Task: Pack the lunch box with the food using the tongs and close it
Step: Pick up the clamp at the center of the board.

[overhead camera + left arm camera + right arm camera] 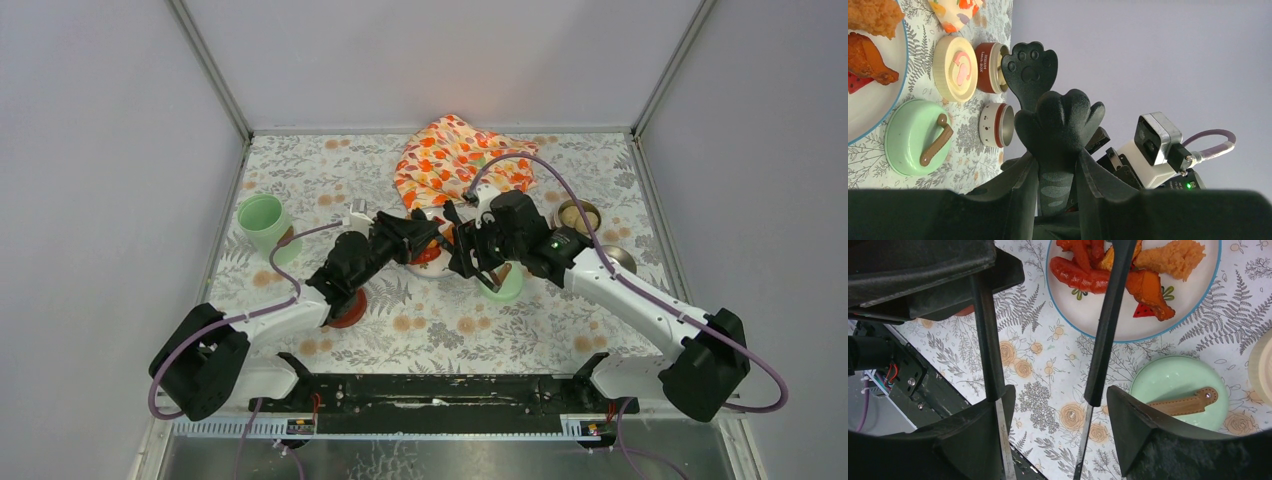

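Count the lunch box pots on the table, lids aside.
3. The mint-green cylinder stands far left; one steel bowl sits at the right, the other steel bowl just nearer. More could lie hidden.

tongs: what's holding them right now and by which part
The left gripper clamps the tongs on one arm, just below its paw-shaped tip. The right gripper straddles both arms further back; it is open and not pressing on them.
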`<move>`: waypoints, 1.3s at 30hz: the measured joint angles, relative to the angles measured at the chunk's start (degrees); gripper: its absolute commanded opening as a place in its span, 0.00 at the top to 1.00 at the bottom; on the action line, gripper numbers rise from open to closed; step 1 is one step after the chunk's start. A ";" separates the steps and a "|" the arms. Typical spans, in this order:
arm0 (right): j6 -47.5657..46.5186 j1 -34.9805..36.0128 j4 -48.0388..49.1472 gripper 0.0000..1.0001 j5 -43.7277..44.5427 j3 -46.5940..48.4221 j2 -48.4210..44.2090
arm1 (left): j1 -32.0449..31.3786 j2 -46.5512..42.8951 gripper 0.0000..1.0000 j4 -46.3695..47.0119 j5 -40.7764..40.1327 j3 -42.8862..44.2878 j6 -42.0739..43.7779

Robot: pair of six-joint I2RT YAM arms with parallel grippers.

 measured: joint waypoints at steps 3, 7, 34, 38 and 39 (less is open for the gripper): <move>-0.04 0.00 -0.02 0.30 -0.17 0.68 0.13 | -0.07 -0.31 0.99 -0.04 -0.48 0.00 -0.33; -0.04 0.00 0.26 0.34 -0.24 1.90 0.59 | -0.13 -1.20 0.99 -0.09 -1.79 0.00 -0.83; 0.17 0.44 0.81 0.44 -3.15 2.12 0.00 | -1.57 -2.99 1.00 0.92 -5.18 -3.02 -4.57; 0.96 0.39 1.22 0.44 -3.08 2.12 -0.66 | -1.64 -3.45 1.00 1.22 -5.62 -3.41 -5.29; 1.14 0.39 1.31 0.44 -3.10 2.12 -0.87 | -1.64 -3.67 1.00 1.25 -5.75 -3.41 -5.29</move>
